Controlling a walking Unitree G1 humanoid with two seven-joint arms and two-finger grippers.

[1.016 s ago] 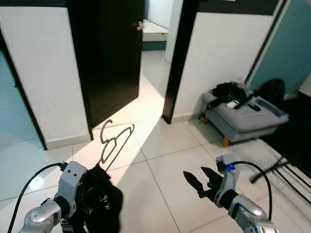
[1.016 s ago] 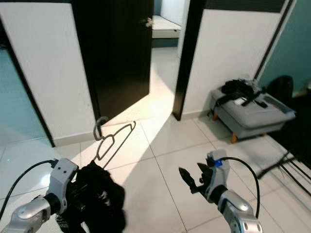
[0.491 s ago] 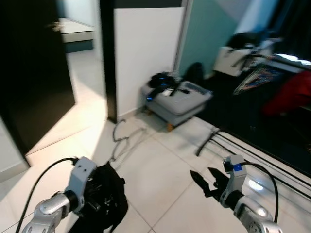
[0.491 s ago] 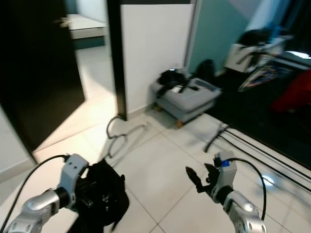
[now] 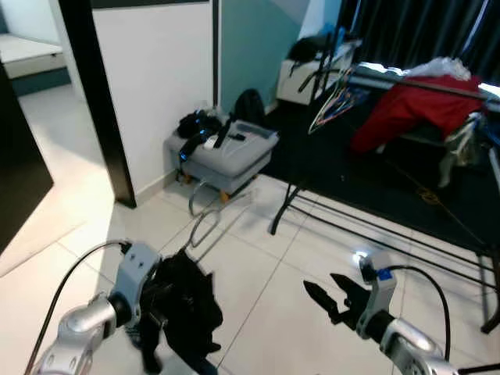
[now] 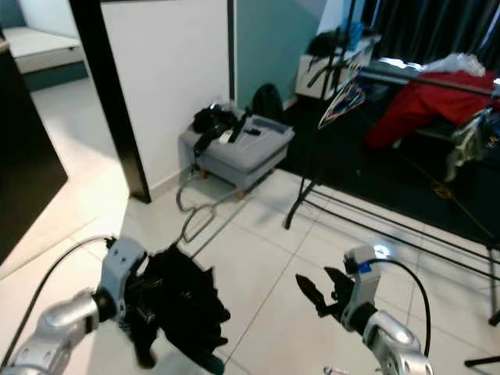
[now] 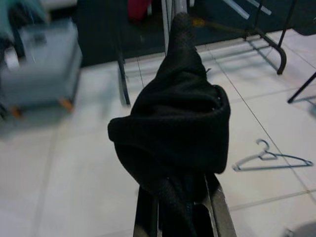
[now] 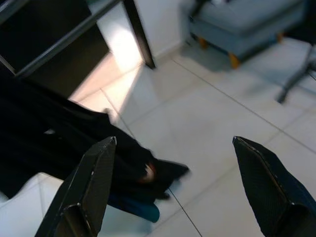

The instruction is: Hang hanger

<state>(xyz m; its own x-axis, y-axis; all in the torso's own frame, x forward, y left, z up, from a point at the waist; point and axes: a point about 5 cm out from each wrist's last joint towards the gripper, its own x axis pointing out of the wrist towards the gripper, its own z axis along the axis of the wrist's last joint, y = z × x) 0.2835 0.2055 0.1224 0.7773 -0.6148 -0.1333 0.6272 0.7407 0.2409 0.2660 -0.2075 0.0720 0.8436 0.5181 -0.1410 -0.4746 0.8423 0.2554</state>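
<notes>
The left gripper (image 5: 160,308) is clamping a bunched black garment (image 5: 187,301), from which a plastic hanger (image 5: 205,212) is jutting forward over the white tiles. The right gripper (image 5: 326,295) is hovering with its 2 fingers spread wide. No writing is legible. The camera has swung right since 0.5 s ago, bringing a grey ottoman (image 5: 226,153) and clothes rack (image 5: 406,86) closer to centre, bare floor between.
</notes>
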